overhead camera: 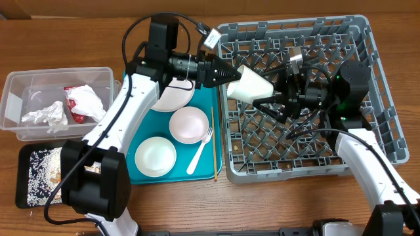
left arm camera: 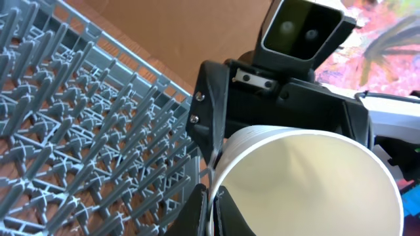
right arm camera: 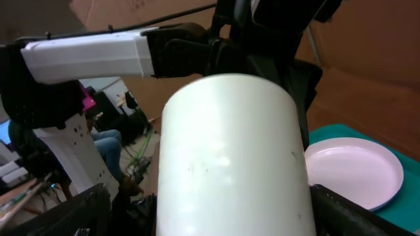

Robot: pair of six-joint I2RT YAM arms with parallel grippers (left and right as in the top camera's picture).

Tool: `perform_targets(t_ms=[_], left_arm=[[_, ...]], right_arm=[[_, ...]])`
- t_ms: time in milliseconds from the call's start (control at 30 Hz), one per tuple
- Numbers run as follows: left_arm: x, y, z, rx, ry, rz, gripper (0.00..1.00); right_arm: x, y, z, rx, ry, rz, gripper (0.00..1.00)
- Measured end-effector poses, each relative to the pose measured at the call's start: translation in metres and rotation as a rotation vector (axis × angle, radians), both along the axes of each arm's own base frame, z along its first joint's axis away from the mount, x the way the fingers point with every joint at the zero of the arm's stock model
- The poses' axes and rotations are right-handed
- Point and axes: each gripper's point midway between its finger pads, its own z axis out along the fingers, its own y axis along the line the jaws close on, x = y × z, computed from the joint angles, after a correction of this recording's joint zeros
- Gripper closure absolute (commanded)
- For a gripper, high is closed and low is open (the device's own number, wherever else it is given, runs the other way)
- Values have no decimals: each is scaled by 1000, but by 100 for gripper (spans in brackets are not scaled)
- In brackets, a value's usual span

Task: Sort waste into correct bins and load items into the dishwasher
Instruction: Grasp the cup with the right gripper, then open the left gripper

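Observation:
A small white cup (overhead camera: 252, 85) hangs on its side over the left edge of the grey dishwasher rack (overhead camera: 367, 39). My left gripper (overhead camera: 230, 73) is shut on the cup's rim; the left wrist view shows the rim pinched between its pads (left arm camera: 213, 210), with the cup (left arm camera: 308, 183) opening toward the camera above the rack's pegs (left arm camera: 79, 118). My right gripper (overhead camera: 269, 95) is open and straddles the cup's base. In the right wrist view the cup (right arm camera: 230, 164) fills the space between the two fingers (right arm camera: 85, 210), with a gap on the left side.
The teal tray (overhead camera: 131, 174) holds a plate (overhead camera: 174, 97), a pink bowl (overhead camera: 188, 124), a white bowl (overhead camera: 155, 156), a fork (overhead camera: 200, 152) and a chopstick (overhead camera: 213, 141). The clear tub (overhead camera: 13, 98) holds crumpled paper (overhead camera: 46, 115) and a red-and-white wrapper (overhead camera: 82, 101). The black tray (overhead camera: 23, 157) holds rice-like grains.

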Motion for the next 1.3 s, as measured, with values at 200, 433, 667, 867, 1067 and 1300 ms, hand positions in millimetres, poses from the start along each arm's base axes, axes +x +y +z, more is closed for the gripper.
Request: perform_targets(t_ms=[200,433,667,867,1067,1300], left_arm=[[6,23,10,-52,-6,-9,96],[1,25,14,-73,7,-37,96],[-7,15,14,-73,22,-68,96],[-14,5,15,-73,18,-93,96],[-13,5,14,-70,16,-90,96],[-18,-3,14,-69,16,-108,96]], right_arm=[[1,-13,0,1,-6,-5,2],[1,-14,0,1,-6,-3,0],[1,-14,0,1,-6,-2,0],[-5,-3,1,2,-9,32,0],[-7,1,1,2,-13,44,2],[-7,1,4,2,-49,44,6]])
